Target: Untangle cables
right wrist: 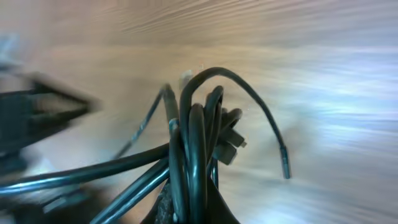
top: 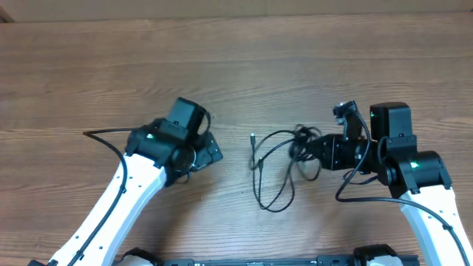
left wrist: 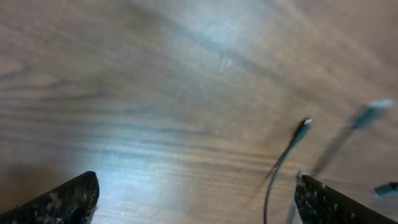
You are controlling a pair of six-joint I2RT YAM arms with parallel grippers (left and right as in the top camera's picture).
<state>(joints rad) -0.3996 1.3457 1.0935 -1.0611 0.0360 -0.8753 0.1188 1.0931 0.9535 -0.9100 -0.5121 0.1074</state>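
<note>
Holding the tangled cables [top: 298, 144] above the worktop [top: 222, 59], midway toward its right edge, in tightly closed right fingers [top: 316, 148] — left fingers [top: 209, 153] spread wide, empty, near the loose loops. Separating step seemingly in hand; next, likely: catch the free plug end [top: 253, 137] — draw toward the left edge.

The table [top: 236, 59] is a warm mid-brown wood. Its grain runs in long darker streaks from left to right, and it is washed pale by glare in the close views. The cables [top: 277, 174] are glossy black throughout, and one loose end is tipped with a small silvery plug [top: 253, 137]. The left arm [top: 103, 214] and the right arm [top: 436, 222] both have white links and black housings, each dotted with a tiny green light [top: 151, 135]. The left gripper [left wrist: 198, 179] has black fingers [left wrist: 68, 199] flecked with grey.
</note>
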